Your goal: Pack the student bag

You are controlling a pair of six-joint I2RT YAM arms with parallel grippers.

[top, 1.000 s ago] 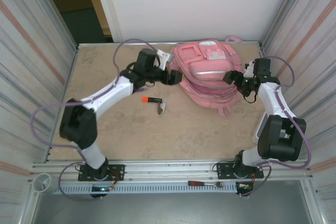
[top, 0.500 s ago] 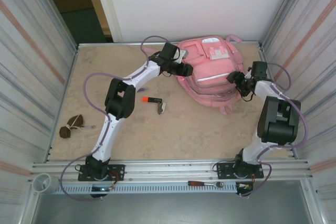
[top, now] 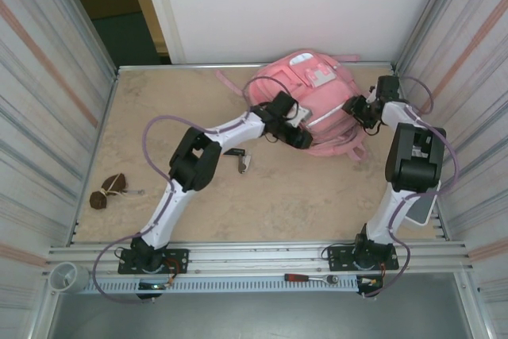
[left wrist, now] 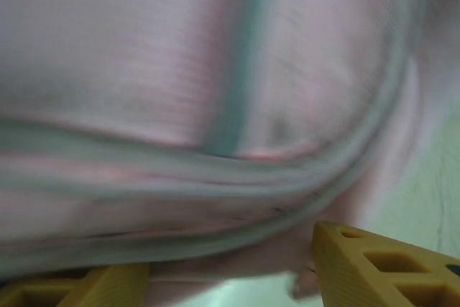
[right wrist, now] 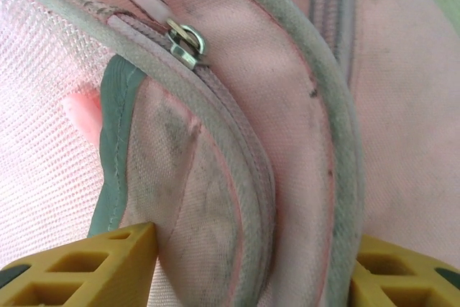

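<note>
A: Two grippers were on the student bag (top: pixel 317 99). It sat at 12 to 1 o'clock on the table (top: pixel 159 117), against the far edge, patch side up.

B: And the left gripper (top: pixel 297 132)?

A: At the bag's 7 o'clock flank, touching it. The wrist view was blurred. The yellow fingers (left wrist: pixel 381 264) were spread wide, with pink fabric bulging between them. Couldn't tell whether it was clamped or just resting.

B: Other side?

A: The right gripper (top: pixel 355 109) was at the bag's 3 o'clock edge, and that wrist view was sharp. One finger pressed on each side of a grey-piped fold, so it had the bag pinched. The metal zip pull (right wrist: pixel 185 42) was at 11 o'clock in that view and the mesh panel (right wrist: pixel 43 120) at 9.

B: Loose items?

A: A small silver piece (top: pixel 245 163) lay just beside the left forearm. A dark stick (top: pixel 232 152) lay next to it, partly hidden by the arm. A brown lump (top: pixel 107 193) sat at the table's 9 o'clock, well apart from the bag. A red-handled tool (top: pixel 311 278) lay on the near rail at 6 o'clock. A flat white item (top: pixel 418 210) was behind the right arm at 4 o'clock. Couldn't identify it.
</note>
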